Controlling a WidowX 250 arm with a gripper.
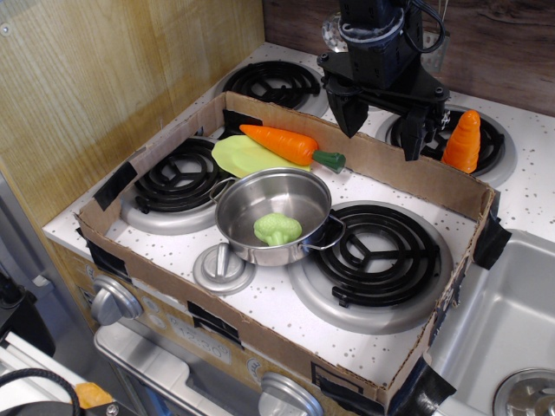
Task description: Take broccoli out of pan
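Note:
The light-green broccoli (277,229) lies inside the shiny steel pan (260,198), near its front wall. The pan stands in the middle of the toy stove top, between the front-left and front-right burners. My black gripper (382,126) hangs above the back edge of the cardboard frame, up and to the right of the pan. Its two fingers are spread apart and hold nothing.
A cardboard frame (408,165) rings the front burners. An orange carrot (282,143) with a dark green stem lies on a flat yellow-green leaf piece (243,156) behind the pan. A small metal stove knob sits in front. An orange object (462,141) stands on the back-right burner. A sink (507,329) is at right.

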